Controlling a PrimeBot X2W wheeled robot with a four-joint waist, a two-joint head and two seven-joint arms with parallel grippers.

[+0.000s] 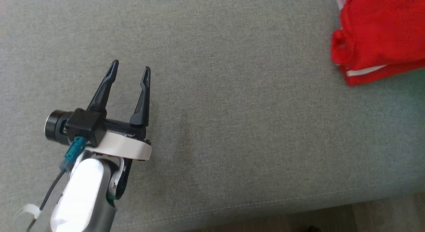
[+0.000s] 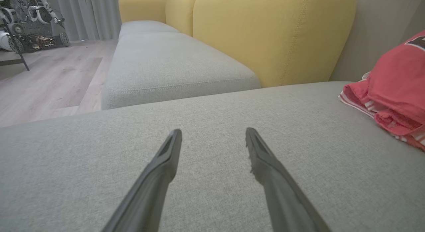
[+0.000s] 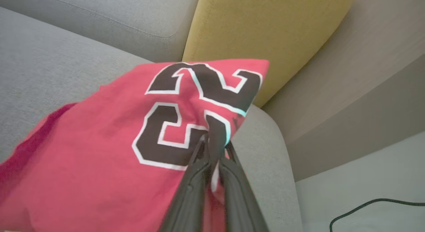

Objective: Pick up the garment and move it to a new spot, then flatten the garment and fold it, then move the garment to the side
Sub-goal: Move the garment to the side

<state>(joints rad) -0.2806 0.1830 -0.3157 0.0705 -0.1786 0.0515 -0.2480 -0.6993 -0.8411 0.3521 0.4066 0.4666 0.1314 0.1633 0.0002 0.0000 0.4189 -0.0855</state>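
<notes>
right gripper [image 3: 214, 140] is pinching the T-shirt [image 3: 99, 142], left gripper [image 1: 130, 70] is idling open; probably side-move stage, with flattening, folding done.

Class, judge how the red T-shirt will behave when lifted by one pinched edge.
Likely floppy: the T-shirt drapes and creases away from the right pincer, shut on its cloth. Probably light, since one thin pinch tents it up. Its folds may spill open.

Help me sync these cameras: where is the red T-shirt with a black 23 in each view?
Head view: red 23-print T-shirt, top right corner.
Left wrist view: T-shirt, right edge.
Right wrist view: T-shirt centre-left, clamped by right pincer.
Shared landmark: grey fabric sofa cushion.
</notes>
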